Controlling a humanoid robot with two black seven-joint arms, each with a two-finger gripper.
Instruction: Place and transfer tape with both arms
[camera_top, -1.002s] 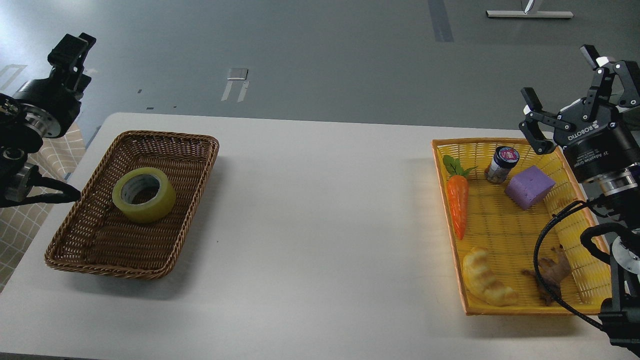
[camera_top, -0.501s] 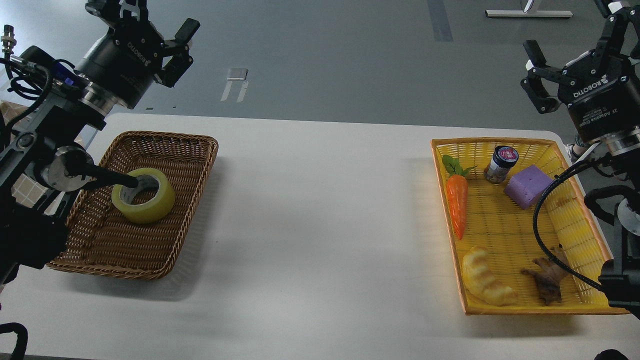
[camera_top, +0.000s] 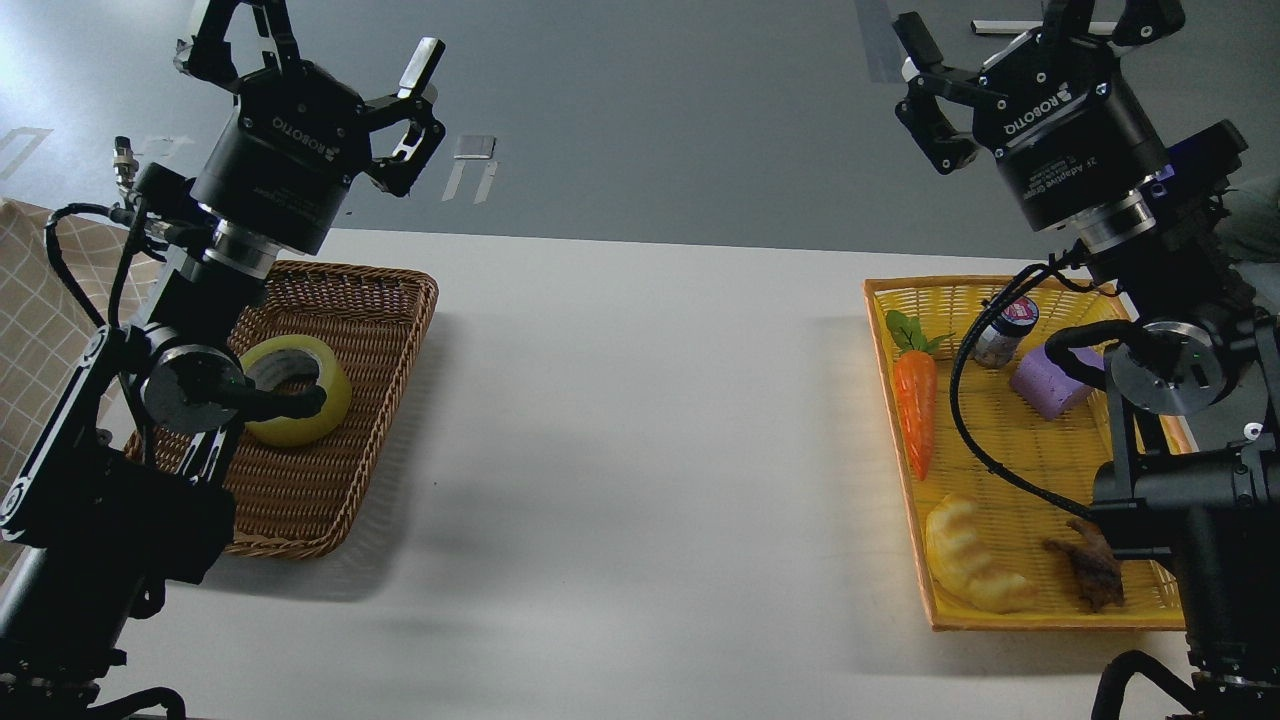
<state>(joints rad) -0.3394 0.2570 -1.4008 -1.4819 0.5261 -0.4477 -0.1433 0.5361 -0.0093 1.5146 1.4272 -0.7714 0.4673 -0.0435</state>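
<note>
Head view: tape (camera_top: 318, 398) is seen lying in the brown basket (camera_top: 385, 310). Left hand (camera_top: 310, 70) and right hand (camera_top: 1030, 40) are held wide, empty, above the table (camera_top: 640, 400).

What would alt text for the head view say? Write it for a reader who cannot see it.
A yellow tape roll lies in a brown wicker basket on the left of a white table. The left claw and right claw hang open above. A yellow basket on the right holds a toy carrot, croissant, purple block and small jar.
</note>
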